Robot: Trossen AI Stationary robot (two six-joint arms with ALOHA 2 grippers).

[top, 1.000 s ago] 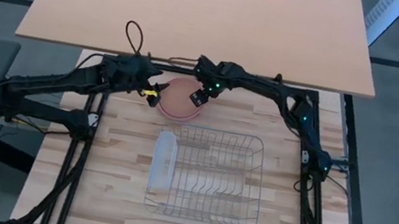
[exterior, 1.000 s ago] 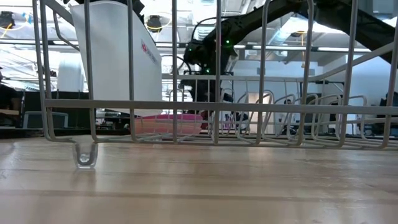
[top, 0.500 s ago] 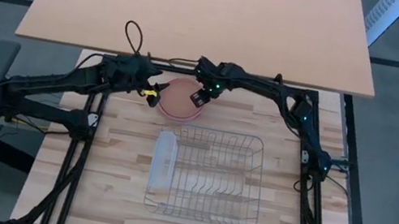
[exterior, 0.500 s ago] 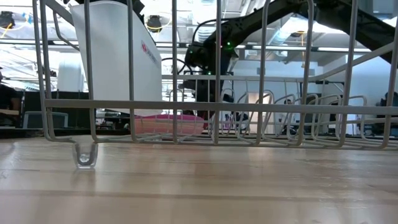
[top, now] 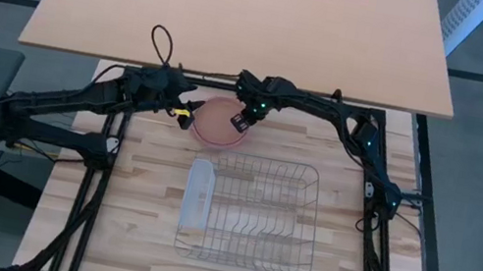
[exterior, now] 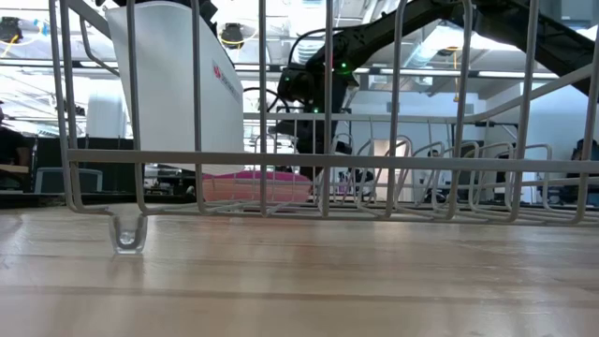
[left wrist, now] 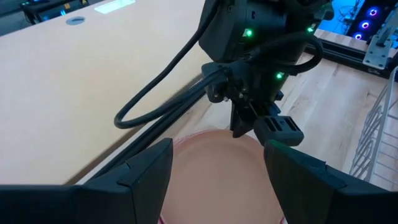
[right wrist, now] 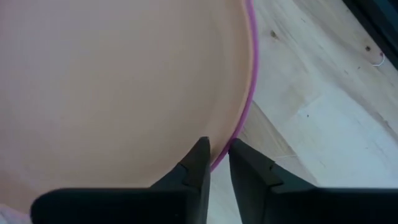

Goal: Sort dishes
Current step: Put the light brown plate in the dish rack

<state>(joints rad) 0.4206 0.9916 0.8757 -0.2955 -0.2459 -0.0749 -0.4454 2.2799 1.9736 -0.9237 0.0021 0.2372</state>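
On the wooden tabletop (top: pixel 142 188) the wire rack (top: pixel 262 214) waits near us, and the stack of plates (top: pixel 216 121) sits beyond it, between our arms. Our left gripper (left wrist: pixel 217 171) hangs spread wide over one side of the stack. Our right gripper (right wrist: pixel 214 163) is closing on the top plate's rim (right wrist: pixel 247 106). We judge that so thin a bite could slip, or drag the magenta plate beneath along.

Left gripper (top: pixel 188 112) spread wide; right gripper (top: pixel 240 121) nearly closed.
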